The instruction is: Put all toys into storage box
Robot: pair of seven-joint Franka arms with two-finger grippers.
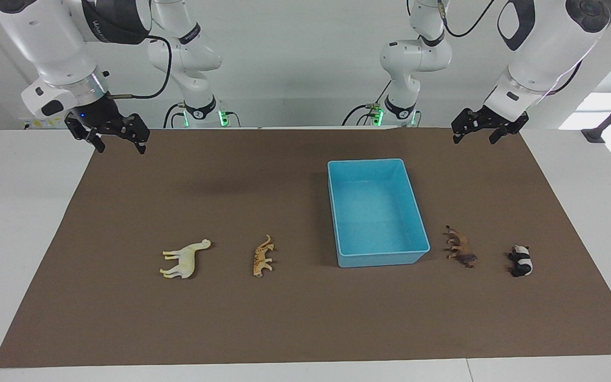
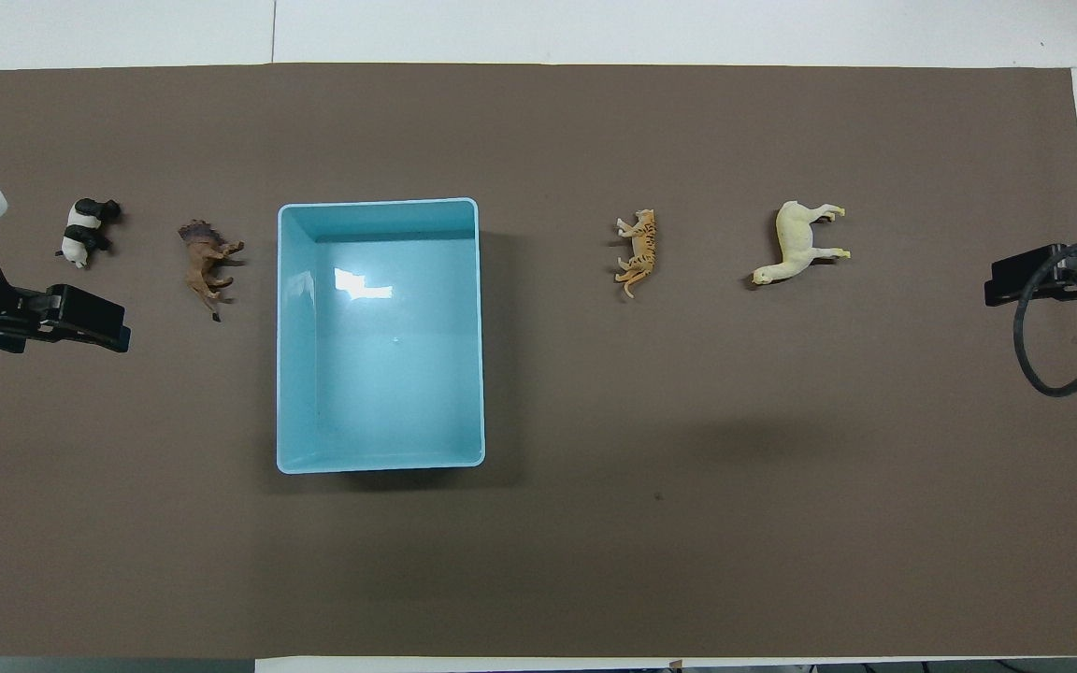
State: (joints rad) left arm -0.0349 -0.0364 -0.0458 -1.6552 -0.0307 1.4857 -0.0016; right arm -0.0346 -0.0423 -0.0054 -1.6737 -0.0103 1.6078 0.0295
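**Ana:** Overhead view first, and biggest thing first: the worktop (image 2: 538, 561) under its brown mat, nothing going on yet. Then the box (image 2: 380, 463), sitting toward the left arm's end, and I see nothing in it. Bare blue floor.

**Ben:** So nil from four, by my reckoning. And the arms?

**Ana:** Both waiting, raised over the mat's edges. Left gripper (image 1: 488, 130) hangs over the middle of its own end, jaws spread wide, holding nothing. Right gripper (image 1: 108, 133) is the same story over its end: wide open, nothing in it.

**Ben:** Now the toys, big to small.

**Ana:** Horse (image 2: 802, 243), cream-yellow, lying on its side toward the right arm's end. Between it and the box lies the cat (image 2: 638, 252), orange and spotted, also on its side. Toward the left arm's end from the box, the lion (image 2: 207, 264) lies near the wall but apart from it. Last the panda (image 2: 85, 230), smallest, just past the lion toward the mat's edge.

**Ben:** All four in a rough row, level with the box's farther half from the robots.

**Ana:** Right. Everything is left to do: four pickups, four drops. I'd guess each arm takes the pair at its own end.
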